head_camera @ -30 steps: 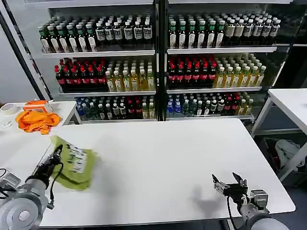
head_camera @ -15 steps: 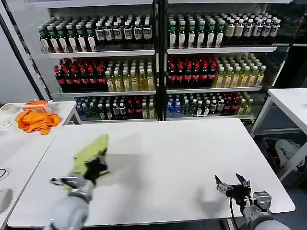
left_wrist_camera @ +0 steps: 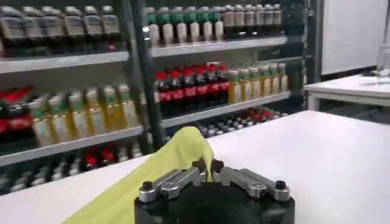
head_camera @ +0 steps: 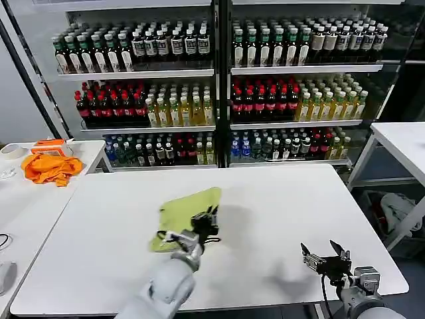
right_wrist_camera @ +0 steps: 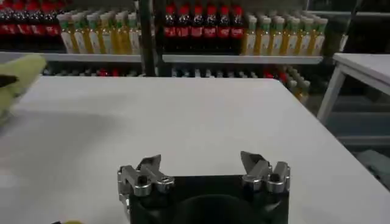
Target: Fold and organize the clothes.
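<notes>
On a white table (head_camera: pixel 279 199), the left arm reaches forward and inward from the near edge, its left gripper (head_camera: pixel 204 224) clenched on a fold of the yellow-green T-shirt (head_camera: pixel 182 211), which lies bunched near the table's middle. At the near right corner, the right gripper (head_camera: pixel 325 256) hovers with fingers spread apart, grasping nothing.
</notes>
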